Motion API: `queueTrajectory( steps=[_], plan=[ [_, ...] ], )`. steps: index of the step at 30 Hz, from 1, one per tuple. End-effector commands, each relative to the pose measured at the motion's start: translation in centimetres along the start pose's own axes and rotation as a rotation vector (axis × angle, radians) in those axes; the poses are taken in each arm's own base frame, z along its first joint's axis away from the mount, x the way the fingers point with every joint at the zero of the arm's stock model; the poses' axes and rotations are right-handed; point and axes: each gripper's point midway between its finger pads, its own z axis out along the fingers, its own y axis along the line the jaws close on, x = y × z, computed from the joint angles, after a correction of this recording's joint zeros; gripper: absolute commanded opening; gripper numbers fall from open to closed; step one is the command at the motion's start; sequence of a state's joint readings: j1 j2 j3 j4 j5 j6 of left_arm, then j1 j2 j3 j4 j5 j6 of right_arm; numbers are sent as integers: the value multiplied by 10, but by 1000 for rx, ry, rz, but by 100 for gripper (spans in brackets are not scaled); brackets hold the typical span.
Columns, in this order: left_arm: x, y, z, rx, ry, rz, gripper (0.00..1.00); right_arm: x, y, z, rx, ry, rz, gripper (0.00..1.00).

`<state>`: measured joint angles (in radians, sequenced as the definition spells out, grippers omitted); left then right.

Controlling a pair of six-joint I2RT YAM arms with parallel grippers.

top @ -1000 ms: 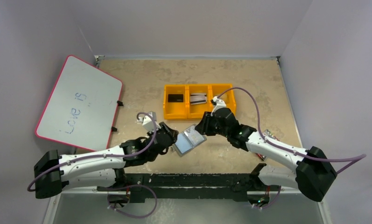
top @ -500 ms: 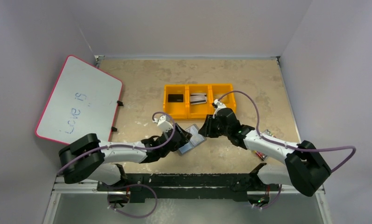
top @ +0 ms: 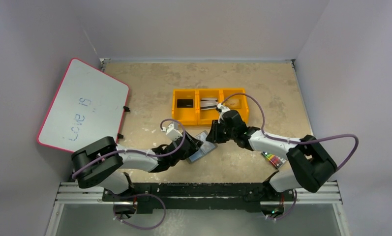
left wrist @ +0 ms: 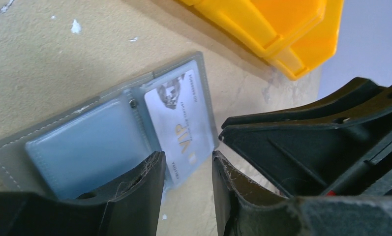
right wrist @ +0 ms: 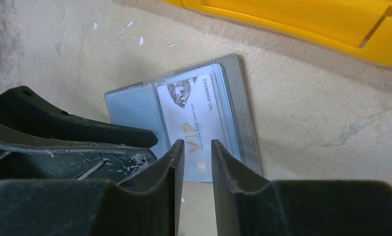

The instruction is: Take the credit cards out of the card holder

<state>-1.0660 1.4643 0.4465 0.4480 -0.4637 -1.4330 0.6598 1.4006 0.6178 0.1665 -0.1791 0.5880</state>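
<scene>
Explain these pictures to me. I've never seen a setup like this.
Two robot arms are bolted to a table. One picture looks down from above; the other two come from cameras on each wrist. The left claw and right claw, both slightly open, meet over an open card holder with a pale VIP card in its pocket. Neither seems to grip anything. Behind is a yellow tray holding a black card and a silver card. A whiteboard sits left, a crayon pack right.
</scene>
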Motion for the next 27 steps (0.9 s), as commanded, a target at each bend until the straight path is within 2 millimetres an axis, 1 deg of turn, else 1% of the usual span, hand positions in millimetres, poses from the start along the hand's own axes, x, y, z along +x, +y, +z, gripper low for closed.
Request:
queueTrajectory(
  steps=[1, 4, 6, 12, 16, 19, 25, 27],
  plan=[
    [2, -1, 4, 28, 3, -41, 39, -19, 14, 6, -44, -21, -60, 27],
    [7, 4, 6, 22, 15, -46, 39, -11, 7, 11, -27, 14, -70, 25],
    [8, 8, 7, 15, 20, -50, 39, -5, 2, 14, -15, 25, -65, 22],
    [13, 18, 11, 2, 27, -51, 39, 13, -23, 22, 76, 69, -51, 19],
    [18, 24, 13, 15, 36, -73, 38, 26, -31, 23, 89, 93, -36, 17],
    [17, 25, 12, 41, 28, -106, 32, 31, -33, 22, 89, 96, -22, 17],
    [12, 21, 13, 56, 3, -106, 13, 35, -35, 23, 89, 105, -16, 16],
    [11, 22, 12, 52, -3, -105, 9, 35, -35, 22, 91, 107, -11, 16]
  ],
)
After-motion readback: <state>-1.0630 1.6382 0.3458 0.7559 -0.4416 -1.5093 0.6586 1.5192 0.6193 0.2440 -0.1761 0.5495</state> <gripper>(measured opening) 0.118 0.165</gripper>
